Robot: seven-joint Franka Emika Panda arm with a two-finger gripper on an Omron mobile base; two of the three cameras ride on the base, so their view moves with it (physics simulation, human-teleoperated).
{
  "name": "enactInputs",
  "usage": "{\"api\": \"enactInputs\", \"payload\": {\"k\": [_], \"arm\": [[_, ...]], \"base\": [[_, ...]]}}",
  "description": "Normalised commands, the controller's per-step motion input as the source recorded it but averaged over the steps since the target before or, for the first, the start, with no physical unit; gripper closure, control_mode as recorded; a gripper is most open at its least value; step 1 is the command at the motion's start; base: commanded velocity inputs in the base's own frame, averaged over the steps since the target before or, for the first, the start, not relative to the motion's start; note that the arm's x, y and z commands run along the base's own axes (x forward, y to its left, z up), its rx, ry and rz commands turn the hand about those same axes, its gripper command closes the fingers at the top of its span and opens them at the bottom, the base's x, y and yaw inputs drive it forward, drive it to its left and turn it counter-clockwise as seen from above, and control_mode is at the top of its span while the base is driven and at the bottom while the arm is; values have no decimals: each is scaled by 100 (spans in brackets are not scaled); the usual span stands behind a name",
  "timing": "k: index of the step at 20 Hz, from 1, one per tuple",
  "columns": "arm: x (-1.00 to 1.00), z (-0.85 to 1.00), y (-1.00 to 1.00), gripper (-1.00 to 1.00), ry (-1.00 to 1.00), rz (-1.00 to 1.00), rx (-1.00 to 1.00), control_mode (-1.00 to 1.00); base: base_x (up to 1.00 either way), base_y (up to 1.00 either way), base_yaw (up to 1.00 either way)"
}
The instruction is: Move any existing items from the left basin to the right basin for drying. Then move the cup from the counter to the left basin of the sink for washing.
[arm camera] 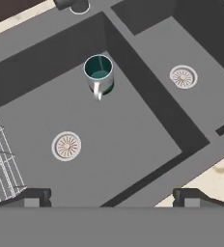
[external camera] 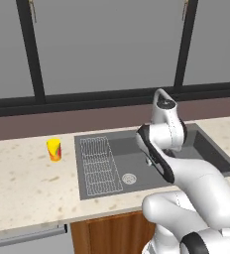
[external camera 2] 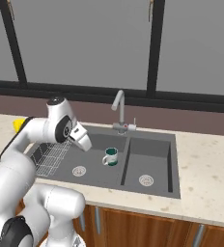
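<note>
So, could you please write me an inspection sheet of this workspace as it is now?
Surface: beige counter around a dark sink.
Job's things: yellow cup upright on the counter, left of the sink; left basin holds a green mug near its back wall; right basin holds no items.
Clutter: nothing seen.
End effector: end effector open, above the left basin, holding nothing.
Cables: nothing seen.
Surroundings: faucet, dark windows, wooden cabinets.

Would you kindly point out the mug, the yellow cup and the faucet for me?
mug (arm camera: 99, 72): hand view, on its teal inside.
cup (external camera: 54, 149): left base view, on its yellow side.
faucet (external camera 2: 119, 100): right base view, on its curved neck.
</note>
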Motion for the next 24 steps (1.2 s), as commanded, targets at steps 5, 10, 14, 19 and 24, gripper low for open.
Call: {"api": "enactInputs", "payload": {"k": [5, 10, 14, 19, 24], "arm": [[3, -38, -10, -100, -6, -3, -2, -100], [5, -23, 0, -100, -6, -2, 0, -100], [0, -18, -3, -100, -7, -1, 0, -100], [0, -14, -4, -100, -5, -1, 0, -100], [0, -8, -4, -100, -2, -1, 0, -100]], "base": [[0, 0, 0], [0, 0, 0], [0, 0, 0], [0, 0, 0], [0, 0, 0]]}}
